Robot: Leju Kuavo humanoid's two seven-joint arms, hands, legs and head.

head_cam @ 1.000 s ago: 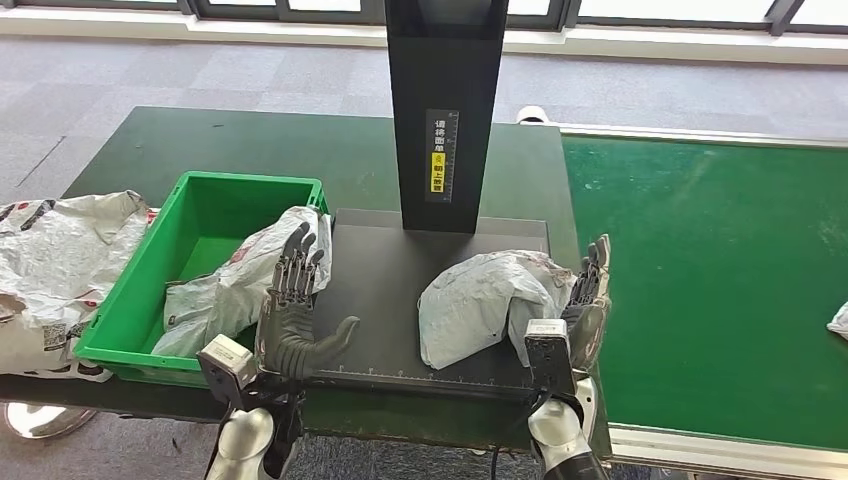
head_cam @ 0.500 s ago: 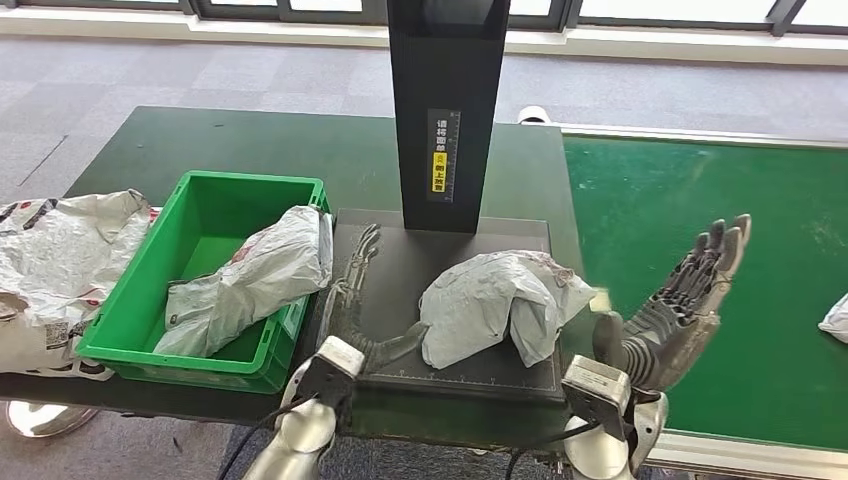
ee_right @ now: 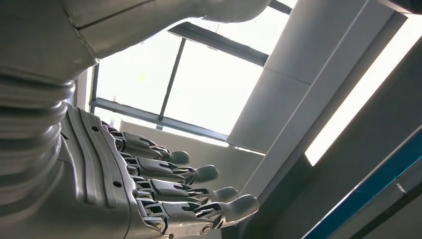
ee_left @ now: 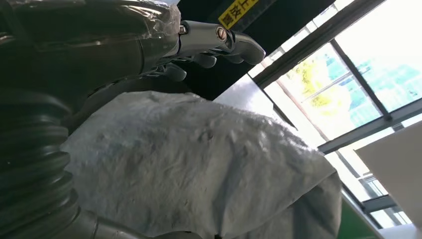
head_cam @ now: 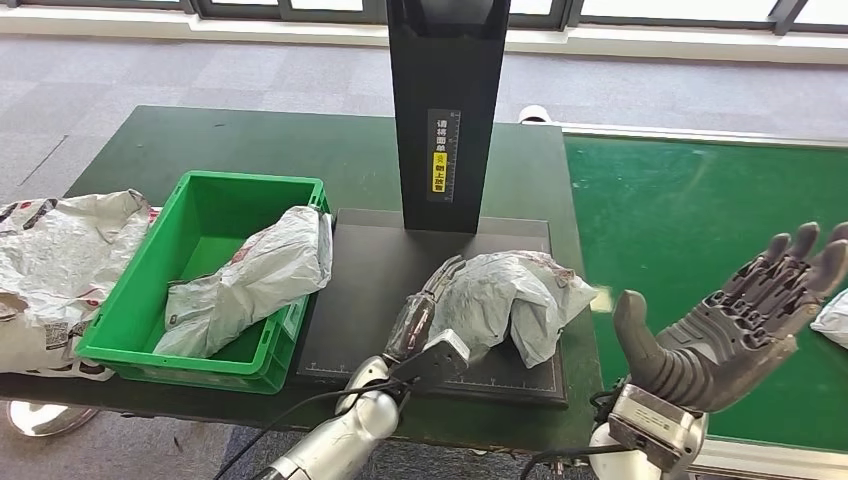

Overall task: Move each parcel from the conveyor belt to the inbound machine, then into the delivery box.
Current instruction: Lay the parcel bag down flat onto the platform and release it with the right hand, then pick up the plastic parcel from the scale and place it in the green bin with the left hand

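Note:
A crumpled grey parcel [head_cam: 515, 293] lies on the black platform [head_cam: 350, 300] of the inbound machine. My left hand [head_cam: 425, 312] rests against the parcel's left side with its fingers stretched along it. In the left wrist view the parcel [ee_left: 199, 164] bulges under the outstretched fingers [ee_left: 219, 37]. My right hand [head_cam: 740, 320] is open and raised, fingers up, over the near part of the green conveyor belt [head_cam: 680, 210]; its spread fingers [ee_right: 199, 191] hold nothing. A second grey parcel [head_cam: 255, 275] lies in the green delivery box [head_cam: 130, 300].
The machine's black column [head_cam: 447, 120] rises behind the platform. Another parcel [head_cam: 835, 318] peeks in at the belt's right edge. Crumpled white bags [head_cam: 55, 260] lie on the table left of the box.
My left hand slid right across the platform from the box side to the parcel. My right hand left the parcel's right side, swung out over the belt and rose.

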